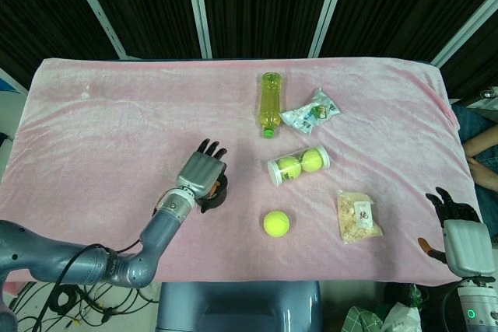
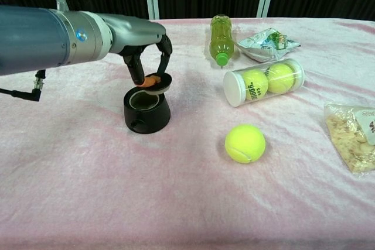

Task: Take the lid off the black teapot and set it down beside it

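Observation:
The black teapot (image 2: pixel 146 112) stands on the pink cloth left of centre, its mouth uncovered. My left hand (image 2: pixel 143 39) hovers just above it and pinches the flat black lid (image 2: pixel 156 84), with its orange knob, between its fingertips. The lid hangs tilted over the pot's right rim, clear of the opening. From the head view my left hand (image 1: pixel 201 172) covers part of the teapot (image 1: pixel 215 197). My right hand (image 1: pixel 459 231) hovers at the table's right front corner, fingers apart, holding nothing.
A loose tennis ball (image 2: pixel 245 143) lies right of the teapot. Behind it are a clear tube of tennis balls (image 2: pixel 263 81), a green bottle (image 2: pixel 220 38) on its side and a snack packet (image 2: pixel 268 43). A bag of crisps (image 2: pixel 353 136) sits at the far right.

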`<move>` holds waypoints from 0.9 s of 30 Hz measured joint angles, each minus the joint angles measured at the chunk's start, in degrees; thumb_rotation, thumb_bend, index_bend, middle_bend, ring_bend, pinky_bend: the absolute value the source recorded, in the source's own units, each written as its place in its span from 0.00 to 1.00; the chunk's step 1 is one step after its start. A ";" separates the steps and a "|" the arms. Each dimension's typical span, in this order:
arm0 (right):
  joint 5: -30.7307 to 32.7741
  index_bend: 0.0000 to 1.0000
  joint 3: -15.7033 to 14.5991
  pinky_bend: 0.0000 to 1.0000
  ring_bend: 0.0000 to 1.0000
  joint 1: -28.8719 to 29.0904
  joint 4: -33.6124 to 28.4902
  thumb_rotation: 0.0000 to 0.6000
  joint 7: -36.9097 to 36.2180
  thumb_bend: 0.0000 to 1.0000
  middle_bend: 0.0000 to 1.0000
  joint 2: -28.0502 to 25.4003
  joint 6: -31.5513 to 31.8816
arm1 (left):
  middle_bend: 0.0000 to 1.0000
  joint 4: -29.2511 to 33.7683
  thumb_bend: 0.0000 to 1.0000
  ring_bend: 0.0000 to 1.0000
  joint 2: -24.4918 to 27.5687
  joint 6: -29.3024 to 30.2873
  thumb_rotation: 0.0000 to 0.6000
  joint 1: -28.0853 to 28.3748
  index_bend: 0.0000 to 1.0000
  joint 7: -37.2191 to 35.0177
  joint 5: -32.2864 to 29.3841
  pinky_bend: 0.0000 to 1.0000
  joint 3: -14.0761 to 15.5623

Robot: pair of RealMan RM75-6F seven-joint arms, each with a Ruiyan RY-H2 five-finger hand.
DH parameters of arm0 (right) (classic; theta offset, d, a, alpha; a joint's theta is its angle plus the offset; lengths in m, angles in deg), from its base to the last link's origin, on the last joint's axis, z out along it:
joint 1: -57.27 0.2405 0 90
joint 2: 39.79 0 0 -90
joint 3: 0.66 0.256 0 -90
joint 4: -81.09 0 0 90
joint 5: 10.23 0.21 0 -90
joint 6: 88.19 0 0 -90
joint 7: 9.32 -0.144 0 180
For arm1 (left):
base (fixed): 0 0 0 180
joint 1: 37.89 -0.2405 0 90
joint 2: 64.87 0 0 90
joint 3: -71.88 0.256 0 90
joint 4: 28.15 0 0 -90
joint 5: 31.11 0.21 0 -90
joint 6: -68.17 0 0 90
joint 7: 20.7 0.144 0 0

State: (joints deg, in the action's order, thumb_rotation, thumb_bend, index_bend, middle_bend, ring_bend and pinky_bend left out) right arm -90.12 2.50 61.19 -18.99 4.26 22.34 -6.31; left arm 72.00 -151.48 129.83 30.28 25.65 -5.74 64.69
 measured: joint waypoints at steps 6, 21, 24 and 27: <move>0.19 0.19 0.03 0.22 0.27 -0.03 -0.07 1.00 0.01 0.10 0.10 0.02 -0.02 | 0.13 4.55 0.46 0.00 6.79 -0.94 1.00 -2.71 0.57 -5.28 4.73 0.00 -1.73; 0.65 0.19 0.07 0.22 0.27 -0.01 -0.35 1.00 0.49 0.10 0.10 0.15 -0.16 | 0.12 2.50 0.46 0.00 18.16 -3.91 1.00 -12.85 0.57 -8.05 11.35 0.00 10.78; 0.85 0.19 0.14 0.22 0.27 -0.09 -0.39 1.00 0.51 0.10 0.10 0.21 -0.04 | 0.12 -2.04 0.46 0.00 16.13 -5.84 1.00 -14.41 0.56 -10.91 13.60 0.00 11.37; 0.96 0.19 0.18 0.22 0.27 -0.05 -0.34 1.00 0.45 0.10 0.10 0.21 -0.15 | 0.12 -7.05 0.46 0.00 12.90 -6.91 1.00 -15.52 0.56 -12.68 16.17 0.00 11.51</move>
State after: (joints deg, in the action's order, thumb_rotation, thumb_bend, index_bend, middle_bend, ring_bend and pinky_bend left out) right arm -89.16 2.67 61.13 -19.33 4.71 22.55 -6.45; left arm 64.95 -138.58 122.92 14.75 12.97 10.43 76.20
